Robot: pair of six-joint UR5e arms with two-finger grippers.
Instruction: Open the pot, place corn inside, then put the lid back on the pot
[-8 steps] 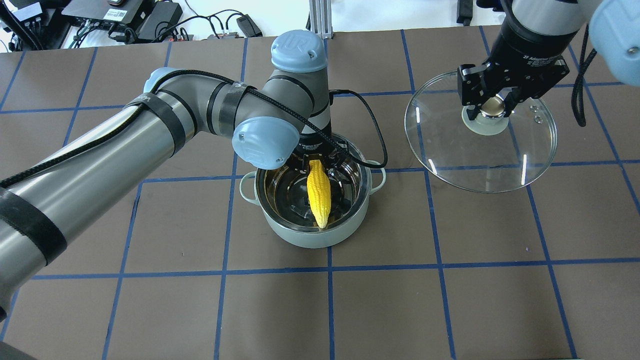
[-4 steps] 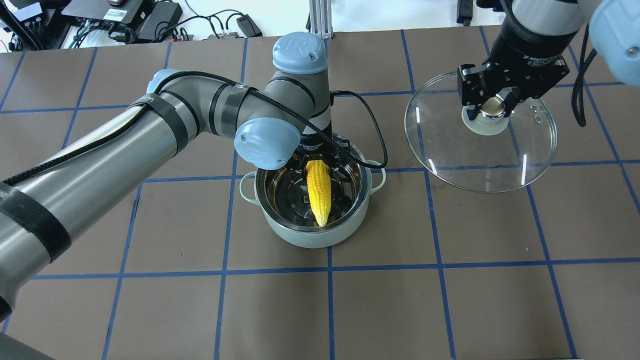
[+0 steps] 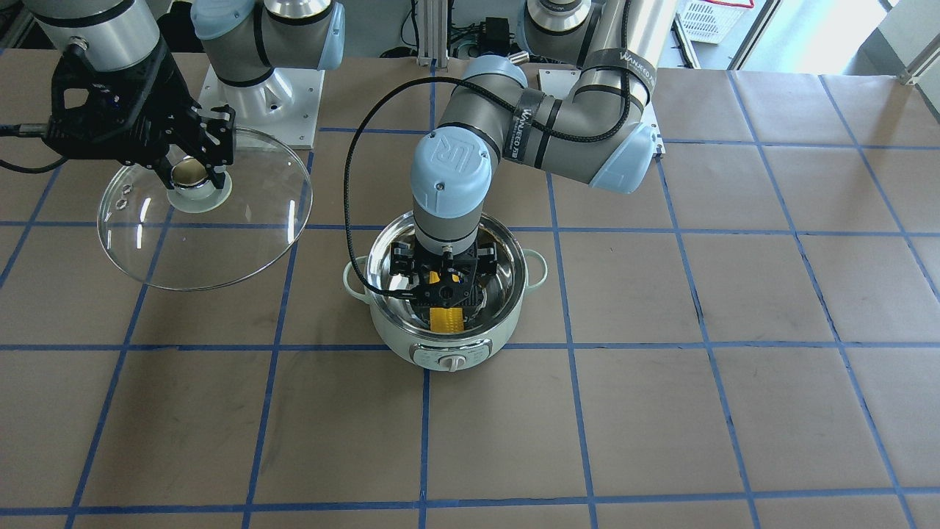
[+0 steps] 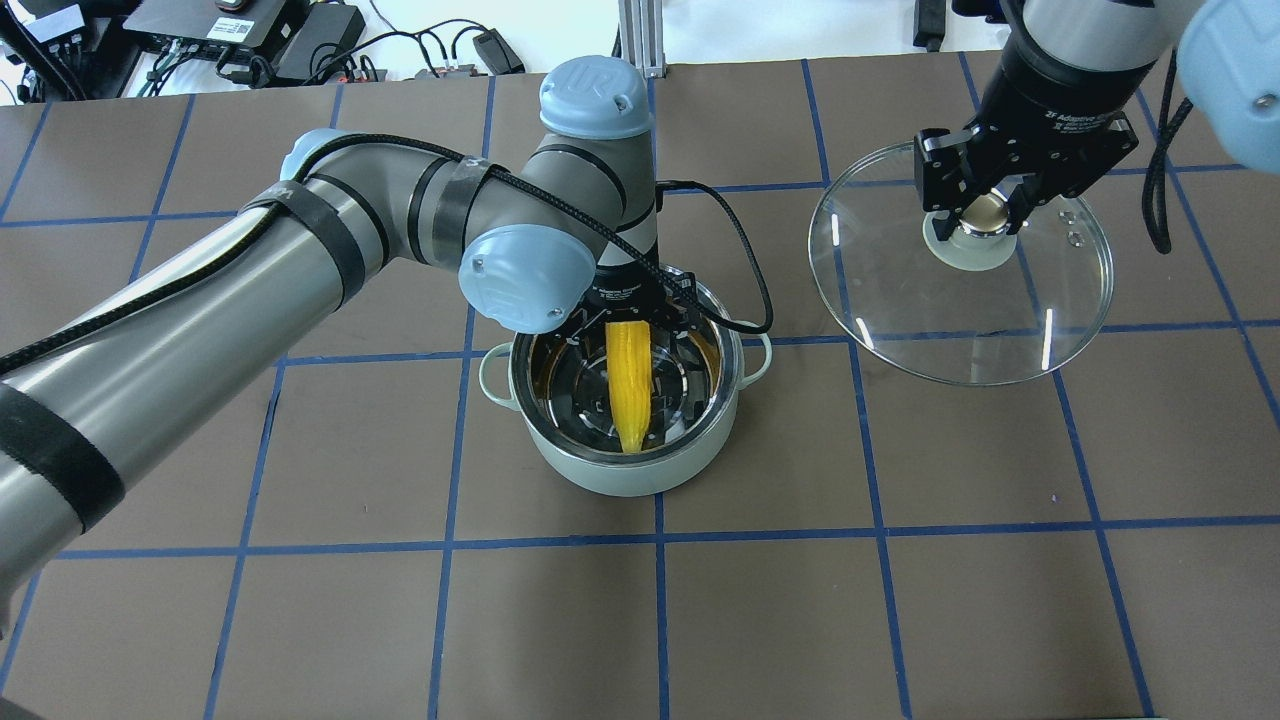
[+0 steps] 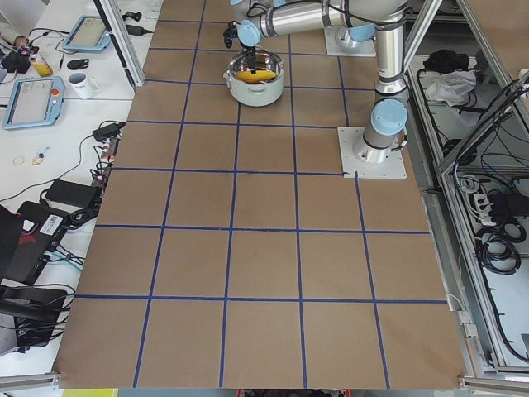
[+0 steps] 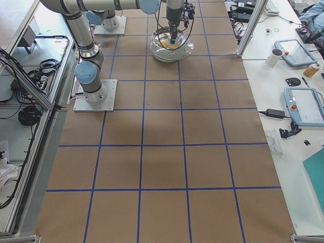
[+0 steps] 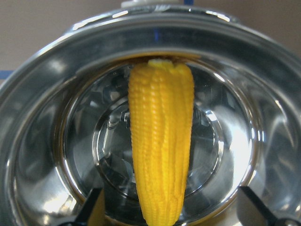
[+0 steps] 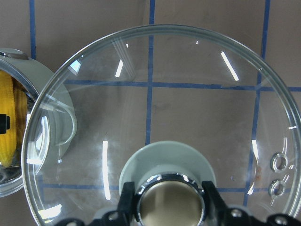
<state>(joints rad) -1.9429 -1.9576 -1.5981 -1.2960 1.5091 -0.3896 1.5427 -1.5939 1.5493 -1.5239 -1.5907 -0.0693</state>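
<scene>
Plainly the corn (image 4: 630, 385) lies inside the mint pot (image 4: 600, 478), left gripper (image 7: 170, 209) spread wide above it; at the pot's two o'clock the right gripper (image 4: 985, 215) clamps the gold knob (image 8: 169, 207) of the glass lid (image 4: 960, 320) over the blue-gridded brown table (image 4: 900, 620)

You cannot drop straight into the pot (image 4: 600, 478): the left end effector (image 3: 444, 290) sits inside its mouth with the wrist stacked above it. Its fingers (image 7: 91, 209) are spread wide either side of the corn (image 4: 632, 385), which lies across the middle of the steel bowl. On the robot's right a black cable (image 4: 745, 265) loops out past the rim, and just beyond it the lid (image 4: 900, 310), gripped by its knob in the right end effector (image 4: 985, 215), hangs over the surface (image 4: 900, 620), leaving you only a narrow lane beside the pot's handle. The surface on the robot's side of the pot lies open.
</scene>
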